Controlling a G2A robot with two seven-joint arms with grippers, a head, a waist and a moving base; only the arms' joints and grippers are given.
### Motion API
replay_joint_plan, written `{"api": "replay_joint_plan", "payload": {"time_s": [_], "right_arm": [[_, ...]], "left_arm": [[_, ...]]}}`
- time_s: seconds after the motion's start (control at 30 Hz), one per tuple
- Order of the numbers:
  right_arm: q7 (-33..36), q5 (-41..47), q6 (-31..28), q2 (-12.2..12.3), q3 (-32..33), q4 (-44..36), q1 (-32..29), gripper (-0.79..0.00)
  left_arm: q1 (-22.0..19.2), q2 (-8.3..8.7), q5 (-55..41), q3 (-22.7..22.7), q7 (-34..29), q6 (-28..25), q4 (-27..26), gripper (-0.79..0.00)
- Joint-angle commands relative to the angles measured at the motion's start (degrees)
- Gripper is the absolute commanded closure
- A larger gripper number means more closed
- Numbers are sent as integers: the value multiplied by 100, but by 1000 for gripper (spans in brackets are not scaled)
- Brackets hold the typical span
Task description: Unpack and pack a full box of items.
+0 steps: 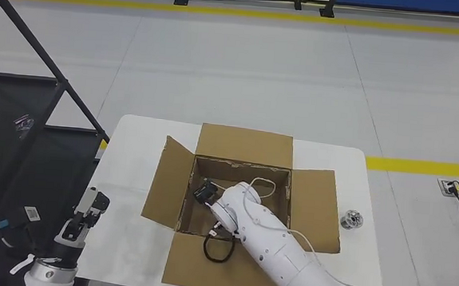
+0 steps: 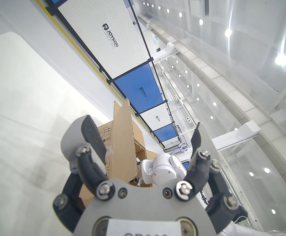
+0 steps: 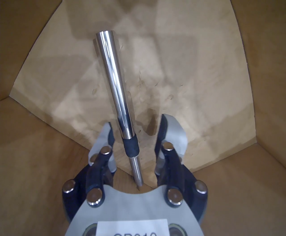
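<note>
Inside box, table centre: right gripper half open, straddling steel rod lying flat, apparently not yet touching. Centre jaws over black band, close squarely, lift straight. At box's 8 o'clock, left gripper wide open, empty.

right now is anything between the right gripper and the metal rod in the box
Nothing visible does. The metal rod runs between the fingers of the open right gripper, with bare cardboard of the box around it.

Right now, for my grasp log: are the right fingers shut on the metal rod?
Open: the fingers flank the metal rod, gaps on both sides.
</note>
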Motion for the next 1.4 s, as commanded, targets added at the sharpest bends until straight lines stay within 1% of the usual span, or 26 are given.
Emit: {"api": "replay_joint_plan", "payload": {"time_s": [0.0,0.1,0.17,0.2,0.33,0.43,0.53,0.9,1.07,1.37], "right_arm": [[-84,41,85,-16,54,112,45,-166],[-195,66,254,-20,159,244,101,-145],[-259,71,368,-11,241,310,130,-117],[-278,59,400,-5,272,322,141,-117],[-287,24,429,37,400,249,123,-160],[-217,-18,443,82,496,123,68,-212],[-120,-91,451,128,577,-26,-12,-243],[414,-231,225,240,759,-388,-262,-305],[359,-210,196,242,814,-358,-293,-289],[221,-94,120,177,792,-121,-268,-259]], "left_arm": [[0,0,0,0,0,0,0,-785],[0,0,0,0,0,0,0,-785],[0,0,0,0,0,0,0,-785],[0,0,0,0,0,0,0,-785],[0,0,0,0,0,0,0,-785],[0,0,0,0,0,0,0,-785],[0,0,0,0,0,0,0,-785],[0,0,0,0,0,0,0,-785],[0,0,0,0,0,0,0,-785],[0,0,0,0,0,0,0,-785]]}}
